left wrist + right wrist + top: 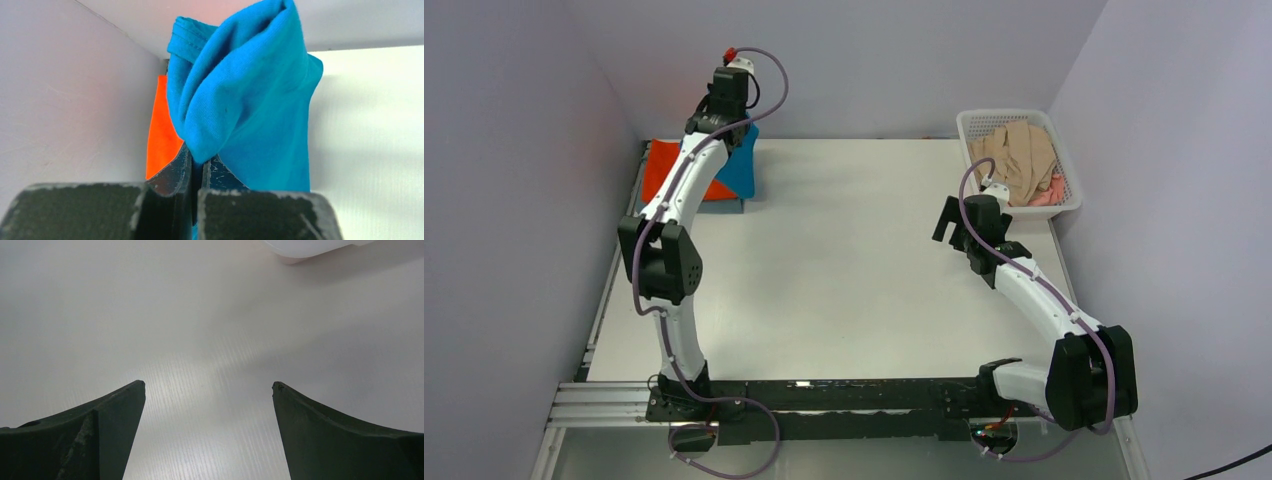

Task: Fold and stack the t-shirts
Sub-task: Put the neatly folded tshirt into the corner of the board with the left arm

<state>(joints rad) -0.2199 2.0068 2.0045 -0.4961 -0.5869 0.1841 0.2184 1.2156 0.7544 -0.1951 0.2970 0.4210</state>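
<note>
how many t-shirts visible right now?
5: teal-blue shirt pinched in the left tool, orange shirt flat on a grey-blue shirt at the table's far-left corner, beige shirt and pink shirt in the basket. More may be hidden underneath.

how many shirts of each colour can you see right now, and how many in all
teal shirt: 1
orange shirt: 1
grey-blue shirt: 1
beige shirt: 1
pink shirt: 1
total: 5 in view; the basket may hide more
</note>
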